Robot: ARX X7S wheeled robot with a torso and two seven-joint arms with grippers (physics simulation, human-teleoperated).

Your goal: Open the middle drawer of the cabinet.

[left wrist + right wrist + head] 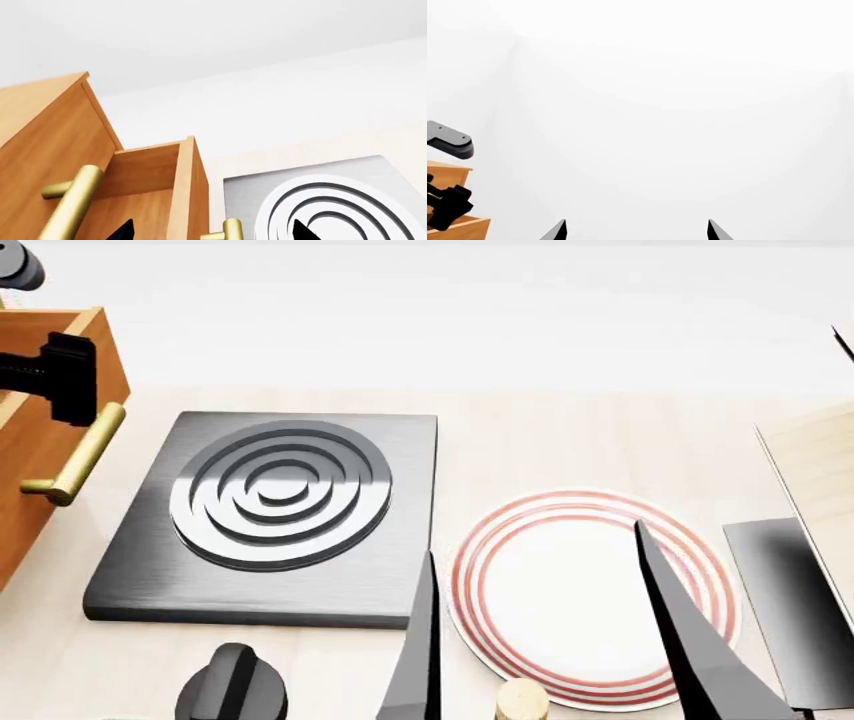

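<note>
The orange-brown cabinet point(11, 510) stands at the far left in the head view. Its middle drawer point(83, 340) is pulled out from the front, below a shut drawer with its own brass handle point(72, 202). My left gripper point(59, 376) hangs at the upper end of the middle drawer's brass bar handle point(75, 455). In the left wrist view the drawer's side wall point(188, 185) juts out, and my left gripper point(212, 231) is open, its black fingertips point(123, 231) wide apart with the handle's end point(231, 229) between them. My right gripper point(534, 540) is open above the plate, holding nothing.
A black hob slab with silver concentric rings point(274, 495) lies next to the cabinet. A white plate with red rings point(587, 590) sits to its right. A black knob point(234, 685) and a small tan cap point(521, 700) are at the front. A pale board point(817, 465) and dark slab point(790, 590) are at far right.
</note>
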